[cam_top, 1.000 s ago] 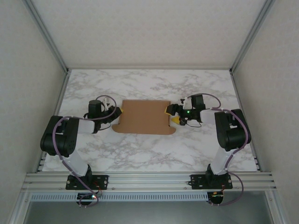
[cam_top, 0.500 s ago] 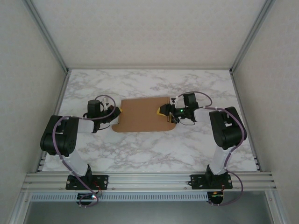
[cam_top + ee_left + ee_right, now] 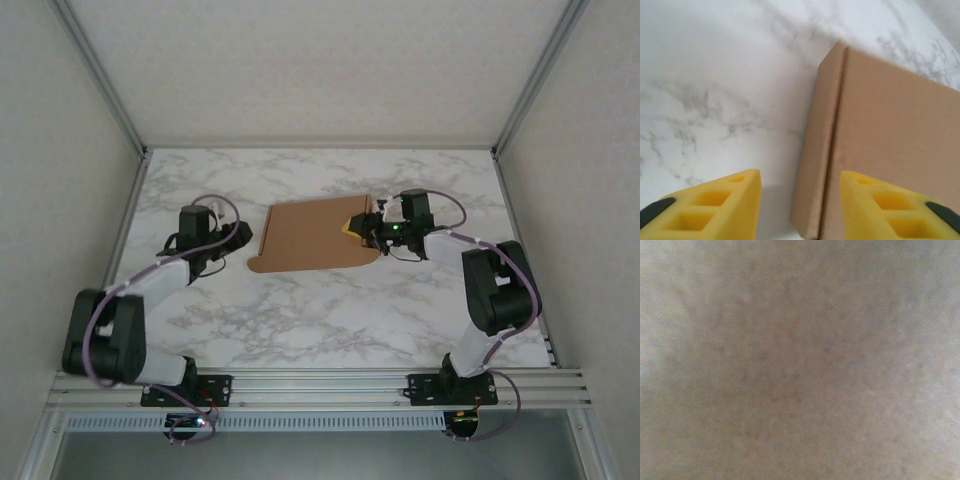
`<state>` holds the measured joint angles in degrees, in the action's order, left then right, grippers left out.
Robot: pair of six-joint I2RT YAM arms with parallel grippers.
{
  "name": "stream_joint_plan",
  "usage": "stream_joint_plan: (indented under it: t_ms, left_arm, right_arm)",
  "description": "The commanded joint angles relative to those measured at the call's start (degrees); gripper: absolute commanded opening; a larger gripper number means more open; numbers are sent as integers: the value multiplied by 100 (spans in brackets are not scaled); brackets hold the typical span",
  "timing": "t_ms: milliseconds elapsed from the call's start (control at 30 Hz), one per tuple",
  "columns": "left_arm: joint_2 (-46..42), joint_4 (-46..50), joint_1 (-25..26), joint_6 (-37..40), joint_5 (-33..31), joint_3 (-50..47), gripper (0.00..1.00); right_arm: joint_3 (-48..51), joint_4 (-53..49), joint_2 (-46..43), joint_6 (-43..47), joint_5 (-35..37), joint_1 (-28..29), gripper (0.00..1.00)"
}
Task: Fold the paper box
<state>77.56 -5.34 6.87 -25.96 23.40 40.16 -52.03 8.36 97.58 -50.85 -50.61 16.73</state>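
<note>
At the left end effector (image 3: 800,182): stands part open, yellow fingers (image 3: 725,200) apart, grips nothing. Sits just left of the box (image 3: 308,236), aimed at its creased left edge, not touching.

At the right end effector (image 3: 356,226): reaches over the box's right edge, a yellow tip above the cardboard. Cannot tell how wide it stands or whether it clamps anything, with blurred cardboard close against the right wrist camera.

Lies on the table (image 3: 300,320) between both end effectors, already folded into a box with side walls, a narrow strip marked off by a crease along the left side.

Looks light, thin and fairly stiff. Probably slides on the smooth marble if pushed from one side only. Likely bends cleanly at score lines but dents if pinched mid-panel. Best taken at a flap edge close to a crease, with the other end effector pinning the main panel.
</note>
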Motion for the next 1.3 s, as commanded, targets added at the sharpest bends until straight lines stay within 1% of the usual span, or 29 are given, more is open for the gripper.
stream_joint_plan:
  t_ms: [0,33,133,200,233,300,400,500,667,700,767,800,933,1033,1267]
  left_arm:
    - [-670,809,758,1559,-1115,559,48]
    - [-729,916,1099,2035,-1362,641,49]
    - [-738,1165,1909,3067,-1743,773,50]
    - [-821,1055,2422,3743,-2184,642,50]
    - [-887,883,2630,4055,-2310,520,51]
    - [-952,636,2958,4551,-2369,390,53]
    - [-890,604,3266,5100,-2291,402,54]
    - [-749,608,3294,5357,-2173,479,54]
    - [-423,721,3318,5500,-2023,651,58]
    - [-368,754,3336,5513,-1973,659,61]
    - [-258,796,3353,5537,-1910,660,69]
    - [-217,776,3363,5565,-1924,644,70]
    - [-2,624,3360,5610,-2027,656,69]
    - [281,478,3364,5584,-2247,753,67]
    - [886,215,3364,5514,-2279,992,65]
  right_arm:
    - [-244,-668,-143,-39,163,2,40]
    - [-276,-742,-117,-39,120,0,40]
    - [-332,-948,-121,16,96,-5,41]
    - [-368,-1100,-134,102,93,-4,40]
    - [-394,-1161,-134,143,90,-16,41]
    - [-430,-1246,-112,195,85,-14,41]
    - [-465,-1317,-103,241,55,-12,41]
    - [-483,-1397,-104,287,25,-15,41]
    - [-501,-1437,-98,338,-33,-14,41]
    - [-501,-1443,-101,336,-20,-12,42]
    - [-494,-1423,-99,321,-24,-17,42]
    - [-484,-1397,-99,293,-23,-13,42]
    - [-451,-1336,-124,233,-32,-9,42]
    - [-405,-1295,-177,181,-37,12,41]
    - [-386,-1269,-259,102,-53,166,41]
